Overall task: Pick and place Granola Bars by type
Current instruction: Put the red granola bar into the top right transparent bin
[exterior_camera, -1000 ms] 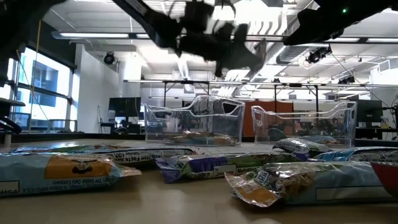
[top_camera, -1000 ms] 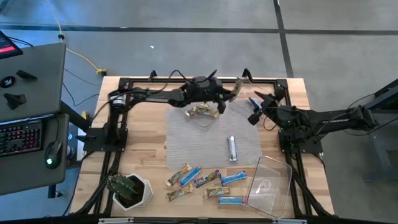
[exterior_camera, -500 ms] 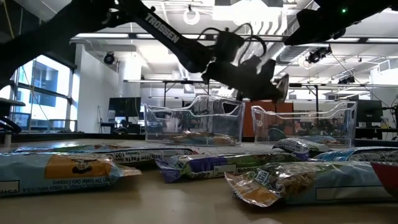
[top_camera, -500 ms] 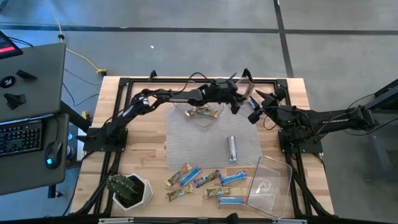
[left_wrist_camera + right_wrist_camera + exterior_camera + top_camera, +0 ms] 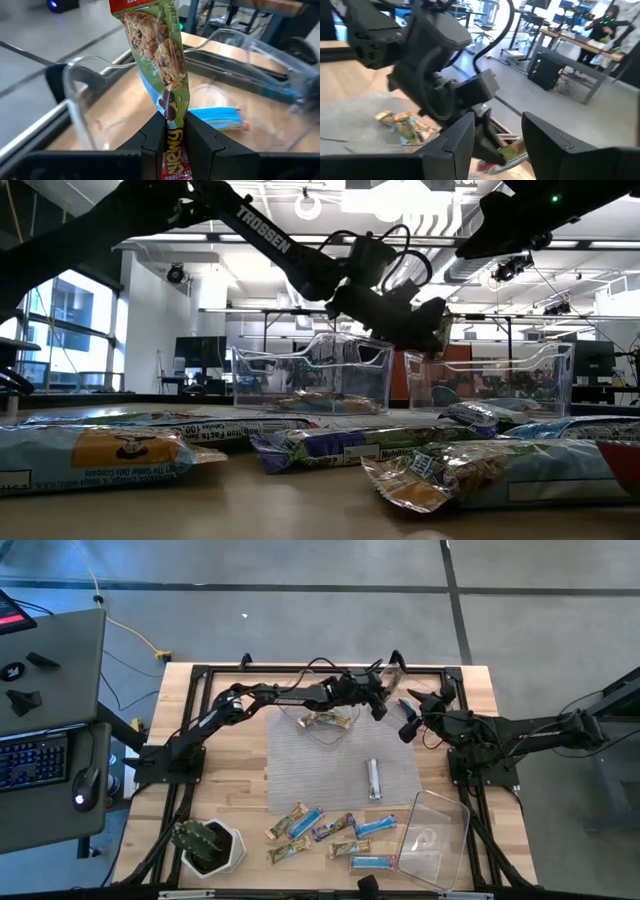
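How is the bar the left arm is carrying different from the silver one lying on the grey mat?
The carried granola bar has a green wrapper picturing oats; the silver bar is plain and shiny. The carried one hangs in the air, pinched in the left gripper over a clear bin; the silver one lies flat on the mat, untouched. Both are wrapped.

The high view looks straight down on the whole table [image 5: 230, 755]; the low view faces level across it from nearby; both wrist views sit close, sharing the clear bin [image 5: 235, 65]
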Robot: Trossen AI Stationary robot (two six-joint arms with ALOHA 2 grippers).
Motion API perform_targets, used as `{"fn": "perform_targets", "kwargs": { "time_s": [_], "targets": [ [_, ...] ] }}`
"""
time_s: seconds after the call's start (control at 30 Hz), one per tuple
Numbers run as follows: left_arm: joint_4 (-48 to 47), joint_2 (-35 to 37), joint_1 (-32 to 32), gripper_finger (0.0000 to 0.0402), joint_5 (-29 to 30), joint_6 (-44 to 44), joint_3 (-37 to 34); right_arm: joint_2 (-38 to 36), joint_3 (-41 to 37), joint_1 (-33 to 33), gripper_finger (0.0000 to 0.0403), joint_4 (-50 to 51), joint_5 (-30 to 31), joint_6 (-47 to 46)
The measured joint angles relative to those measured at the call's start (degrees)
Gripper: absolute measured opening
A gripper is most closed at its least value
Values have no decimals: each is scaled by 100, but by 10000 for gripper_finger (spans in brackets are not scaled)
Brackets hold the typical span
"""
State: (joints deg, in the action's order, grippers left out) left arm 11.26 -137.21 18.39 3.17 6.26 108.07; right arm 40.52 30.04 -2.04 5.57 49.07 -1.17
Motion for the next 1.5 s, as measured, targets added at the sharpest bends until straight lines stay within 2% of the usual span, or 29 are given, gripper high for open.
{"fn": "perform_targets", "kwargs": {
  "time_s": [0.17, 0.33, 0.5, 0.7, 0.93, 1.2, 1.33, 1.5],
  "targets": [
    [-111, 0, -1, 58, -112, -301, 0, -1, 0, 0, 149, 96, -200, -41],
    [-111, 0, 0, 58, -256, -308, 0, -1, 0, 0, 149, 127, -227, -41],
    [-111, 1, 2, 59, -301, -306, 0, -1, 0, 0, 149, 130, -511, -39],
    [-96, 2, -8, 64, 356, -295, -1, -1, 0, 0, 149, 134, -717, -39],
    [-68, 9, -2, 64, 379, 457, -2, 1, 0, 0, 149, 177, -736, -9],
    [14, 9, 0, 66, -79, 249, -7, -1, 0, 0, 149, 322, -749, 9],
    [45, 9, -4, 85, -86, -4, -9, -1, 0, 0, 149, 421, -761, 11],
    [67, 9, 0, 132, 9, -13, -9, -1, 0, 0, 149, 589, -764, 11]
  ]
}}
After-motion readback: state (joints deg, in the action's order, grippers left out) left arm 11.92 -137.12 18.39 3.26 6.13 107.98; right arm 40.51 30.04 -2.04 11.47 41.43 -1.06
